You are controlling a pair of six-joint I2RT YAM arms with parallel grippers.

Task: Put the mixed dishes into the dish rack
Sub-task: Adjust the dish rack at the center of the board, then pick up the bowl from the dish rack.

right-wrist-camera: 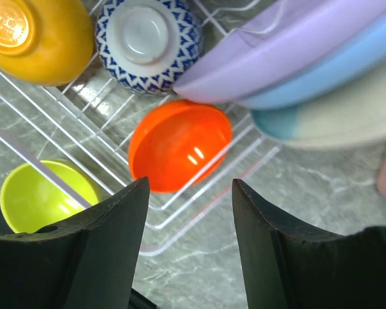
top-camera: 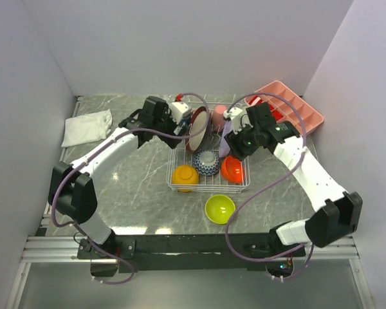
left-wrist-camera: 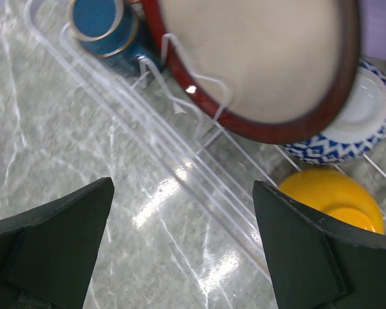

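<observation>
Table top [top-camera: 135, 187]: grey marbled slab, glossy where the light strikes, with the arm bases along its near edge.
Walls [top-camera: 180, 45]: plain white on the left, far and right sides, so the table is closed in on three sides.
White cloth [top-camera: 87, 127]: folded at the far left, well apart from the rack.
Left gripper [left-wrist-camera: 183, 244]: jaws spread wide and holding nothing, hovering over the rack's left rail.
Dish rack [top-camera: 209, 188]: white wire basket at the table's centre, with open slab to its left and on its near side.
Navy cup [left-wrist-camera: 100, 19]: in the rack's far-left corner.
Dark-red-rimmed plate [top-camera: 198, 129]: stands on edge among the far-left wires, tilted.
Orange-yellow bowl [top-camera: 184, 175]: upside down in the near-left corner.
Blue-and-white patterned bowl [top-camera: 207, 162]: upside down, just right of the orange-yellow one.
Lime bowl [top-camera: 219, 208]: mouth up on the table, outside the rack and just beside its near rail.
Red-orange bowl [right-wrist-camera: 180, 145]: in the near-right corner of the rack.
Plates: lavender plate [right-wrist-camera: 264, 58], blue plate [right-wrist-camera: 321, 71] and cream plate [right-wrist-camera: 347, 109] lean together on edge at the rack's right.
Right gripper [right-wrist-camera: 190, 193]: jaws partly parted and gripping nothing, hanging over the rack's near-right corner.
Pink tray [top-camera: 289, 109]: far right, close to the wall – little room between it and the rack.
</observation>
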